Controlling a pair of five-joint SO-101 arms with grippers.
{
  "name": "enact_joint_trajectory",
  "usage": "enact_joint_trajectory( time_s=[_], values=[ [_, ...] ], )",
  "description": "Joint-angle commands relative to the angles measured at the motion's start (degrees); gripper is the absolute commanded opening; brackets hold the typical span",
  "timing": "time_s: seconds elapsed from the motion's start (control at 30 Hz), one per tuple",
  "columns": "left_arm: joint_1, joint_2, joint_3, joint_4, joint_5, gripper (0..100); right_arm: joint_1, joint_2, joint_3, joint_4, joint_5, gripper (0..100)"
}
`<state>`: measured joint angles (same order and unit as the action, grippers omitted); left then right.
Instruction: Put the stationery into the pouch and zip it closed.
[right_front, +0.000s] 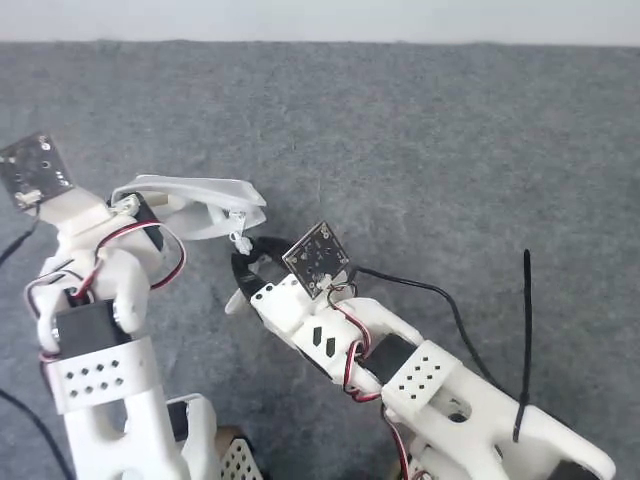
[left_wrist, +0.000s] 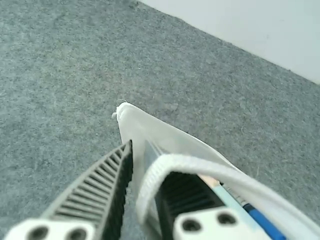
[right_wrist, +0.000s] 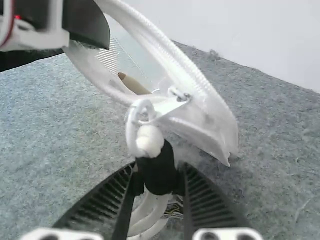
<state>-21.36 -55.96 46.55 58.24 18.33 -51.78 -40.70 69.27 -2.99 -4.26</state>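
While the left gripper (left_wrist: 142, 165) pinches the pouch (left_wrist: 150, 135) rim between its jaws, stationery (left_wrist: 255, 216) lying inside just behind them, the right gripper (right_wrist: 159, 172) is closing on the zip pull (right_wrist: 150, 142) with its own, so zipping looks in hand, next needing a steady draw along the teeth against the left hold.

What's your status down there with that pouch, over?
Left pincer shut on pouch rim. Right pincer closing on zip pull. Pens inside, zip not yet closed.
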Motion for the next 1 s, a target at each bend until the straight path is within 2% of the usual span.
enact_joint_trajectory(
  time_s=[0.0, 0.2, 0.37, 0.47, 0.6, 0.73, 0.87, 0.97],
  values=[
    [-0.18, -0.62, -1.36, -2.11, -0.09, 3, 1.01, -1.36, -1.58, -1.36, 3.6, 0.0],
    [-0.09, -0.62, -1.36, -2.11, -0.09, 3, 0.13, -5.14, 1.76, -0.48, 11.25, 0.5],
    [-0.09, -0.62, -1.36, -2.11, -0.09, 4, -0.4, -10.86, 0.35, 11.3, 13.98, 0.5],
    [-0.09, -0.62, -1.36, -1.85, 0.18, 10, -0.4, -14.29, -1.58, 19.21, 16.26, 0.5],
    [0.0, -0.62, -1.1, -1.76, 0.53, 21, -0.48, -18.24, -1.76, 23.69, 18.9, 0.5],
    [2.64, -0.62, -1.27, -0.35, 1.67, 22, -1.19, -20.97, -1.76, 27.21, 21.01, 0.5],
    [4.57, -0.62, -1.45, 0.7, 1.32, 23, -5.58, -22.99, -1.76, 31.16, 22.59, 0.5],
    [7.03, -0.62, -1.36, 0.7, -1.93, 26, -8.04, -24.31, -1.76, 33.54, 22.59, 0.5]
  ],
)
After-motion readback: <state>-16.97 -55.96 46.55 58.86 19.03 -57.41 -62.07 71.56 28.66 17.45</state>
